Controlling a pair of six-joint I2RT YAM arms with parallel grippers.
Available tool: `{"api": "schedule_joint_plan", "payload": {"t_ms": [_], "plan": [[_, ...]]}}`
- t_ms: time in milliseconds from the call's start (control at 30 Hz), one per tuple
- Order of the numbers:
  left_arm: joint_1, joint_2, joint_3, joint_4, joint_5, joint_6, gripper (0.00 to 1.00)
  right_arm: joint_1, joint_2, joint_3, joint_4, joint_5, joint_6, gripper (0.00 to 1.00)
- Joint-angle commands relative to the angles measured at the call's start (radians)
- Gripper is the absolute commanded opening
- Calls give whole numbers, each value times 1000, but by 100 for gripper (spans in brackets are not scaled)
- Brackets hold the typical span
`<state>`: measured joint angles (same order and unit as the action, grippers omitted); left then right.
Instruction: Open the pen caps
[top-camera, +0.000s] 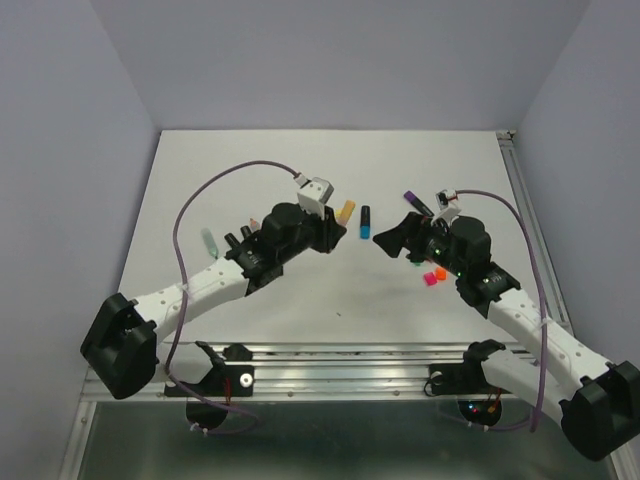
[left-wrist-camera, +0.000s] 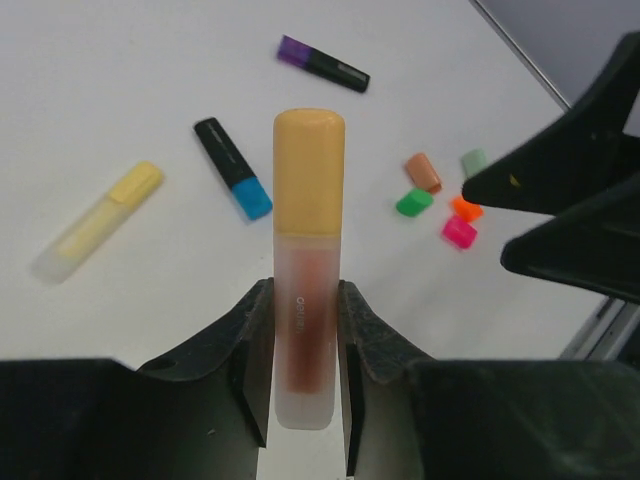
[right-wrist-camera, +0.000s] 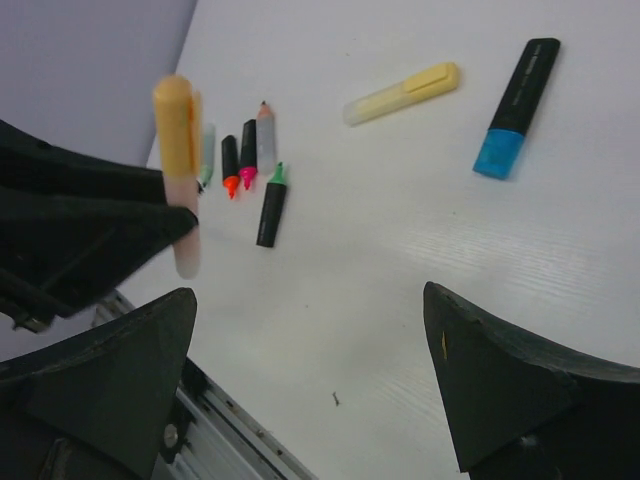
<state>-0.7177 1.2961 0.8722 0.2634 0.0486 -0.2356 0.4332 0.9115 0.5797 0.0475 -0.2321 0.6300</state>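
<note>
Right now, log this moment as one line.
left gripper: shut on orange-capped marker, cap on | right gripper: open, apart from it | loose caps: five on table

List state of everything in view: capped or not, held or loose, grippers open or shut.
left gripper: shut on orange-capped marker
orange-capped marker: held, cap on
right gripper: open, empty
yellow marker: on table, capped
blue-capped marker: on table, capped
purple-capped marker: on table, capped
loose caps: off, lying on table
uncapped markers: tips bare, lying on table
</note>
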Motion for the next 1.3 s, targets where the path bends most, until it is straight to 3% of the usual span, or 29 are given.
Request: {"api": "schedule_joint_plan", "payload": {"t_ms": [0, 100, 567, 667, 833, 1067, 1267], "plan": [[-144, -87, -94, 112, -129, -102, 0, 10, -2, 48, 106, -138, 122, 100], [-218, -133, -142, 120, -217, -146, 0, 22, -17, 40, 115, -90, 149, 100], [-316, -78, -110, 111, -262, -154, 0, 105, 121, 83, 212, -93, 178, 96], [-322, -67, -101, 108, -265, -153, 0, 131, 158, 103, 213, -64, 175, 88], [-330, -64, -96, 96, -270, -154, 0, 167, 194, 115, 215, -16, 177, 60], [-335, -63, -107, 79, -276, -159, 0, 177, 230, 129, 229, 7, 189, 43], [-341, -89, -139, 68, -286, -163, 0, 180, 237, 134, 215, 31, 183, 38]]}}
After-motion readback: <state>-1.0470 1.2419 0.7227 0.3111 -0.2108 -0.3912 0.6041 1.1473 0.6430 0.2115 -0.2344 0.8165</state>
